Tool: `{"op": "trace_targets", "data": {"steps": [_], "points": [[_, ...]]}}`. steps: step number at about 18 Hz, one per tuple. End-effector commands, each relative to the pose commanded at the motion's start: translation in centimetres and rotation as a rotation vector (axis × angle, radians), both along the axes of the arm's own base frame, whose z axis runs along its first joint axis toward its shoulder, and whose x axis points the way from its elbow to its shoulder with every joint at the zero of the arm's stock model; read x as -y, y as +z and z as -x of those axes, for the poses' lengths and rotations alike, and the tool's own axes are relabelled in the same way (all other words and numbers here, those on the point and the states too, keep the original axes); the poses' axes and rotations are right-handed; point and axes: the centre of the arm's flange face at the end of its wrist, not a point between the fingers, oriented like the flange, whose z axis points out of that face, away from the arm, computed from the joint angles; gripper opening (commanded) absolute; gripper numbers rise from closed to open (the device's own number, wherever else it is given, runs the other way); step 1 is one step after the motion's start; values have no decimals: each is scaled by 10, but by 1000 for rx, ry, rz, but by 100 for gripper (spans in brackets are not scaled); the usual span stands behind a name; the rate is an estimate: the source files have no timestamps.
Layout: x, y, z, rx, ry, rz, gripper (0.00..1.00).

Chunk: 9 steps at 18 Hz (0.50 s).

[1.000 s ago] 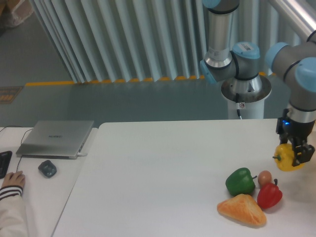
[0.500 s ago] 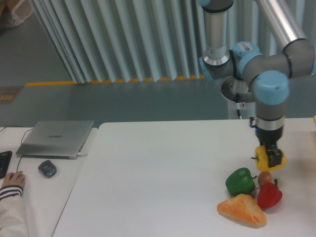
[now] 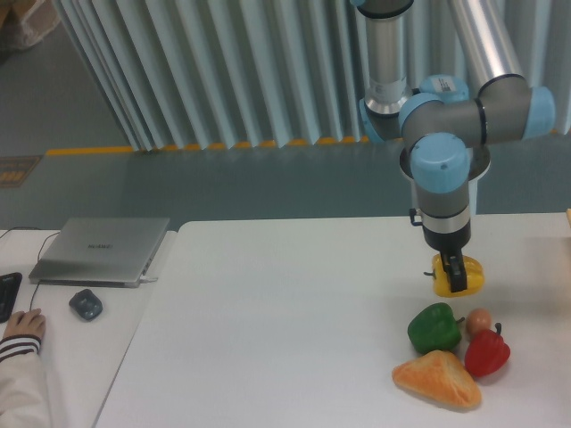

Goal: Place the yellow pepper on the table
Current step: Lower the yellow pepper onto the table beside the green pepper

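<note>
The yellow pepper [image 3: 470, 278] is held in my gripper [image 3: 456, 275], which is shut on it and points straight down. It hangs well above the white table [image 3: 285, 303], at the right side, a little behind and above the green pepper [image 3: 434, 328]. The pepper does not touch the tabletop. The gripper's dark fingers [image 3: 455, 270] cover the middle of the pepper.
A green pepper, a small brownish egg-like object [image 3: 479, 320], a red pepper [image 3: 487, 351] and an orange-tan bread wedge [image 3: 437, 379] sit clustered at the front right. A laptop [image 3: 103, 249], a mouse [image 3: 86, 304] and a person's hand [image 3: 22, 328] are on the adjoining desk at left.
My gripper has carried the yellow pepper leftward from the table's right edge, to a spot behind the green pepper. The other objects have not moved.
</note>
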Motion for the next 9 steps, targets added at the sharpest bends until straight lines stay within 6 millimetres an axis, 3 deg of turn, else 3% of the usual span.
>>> {"op": "trace_targets", "data": {"steps": [2, 9], "points": [[-9, -6, -15, -77, -67, 86, 45], [-17, -20, -26, -82, -67, 99, 48]]}}
